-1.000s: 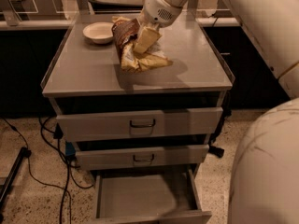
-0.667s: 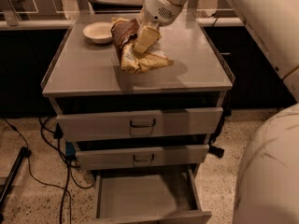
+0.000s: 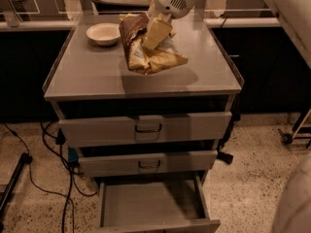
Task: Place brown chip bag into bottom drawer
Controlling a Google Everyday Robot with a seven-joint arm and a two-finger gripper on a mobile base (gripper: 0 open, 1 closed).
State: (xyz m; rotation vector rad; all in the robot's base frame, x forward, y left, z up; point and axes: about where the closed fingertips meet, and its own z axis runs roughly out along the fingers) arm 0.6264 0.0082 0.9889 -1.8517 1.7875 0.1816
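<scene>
Transfer under way at the grey cabinet: my claw [image 3: 154, 35] is clamped on the brown chip bag [image 3: 150, 61], one tan finger [image 3: 156, 31] pressed across its middle, above the back half of the cabinet's top surface [image 3: 92, 72].

The bag hangs under and just in front of the claw. Its dark brown face is turned up at the left and its tan-yellow edge splays toward the front right. Its long axis seems to run from the rear of the surface toward the front, though the crumpling makes that hard to read. A shadow on the surface beneath suggests the bag is lifted clear.

A small cream bowl [image 3: 103, 33] sits on the surface to the left of the bag, near it but apart.

The bottom drawer [image 3: 150, 203] stands pulled out at the foot of the cabinet, its plain grey inside open to view. It lies well below the claw and forward of it. The surface's front edge and the two shut upper drawers, top [image 3: 97, 130] and middle [image 3: 107, 163], stand between them.

As I judge it, the bag must travel outward past that front edge before it goes down. Dropping too early could catch the trailing end on the rim.
</scene>
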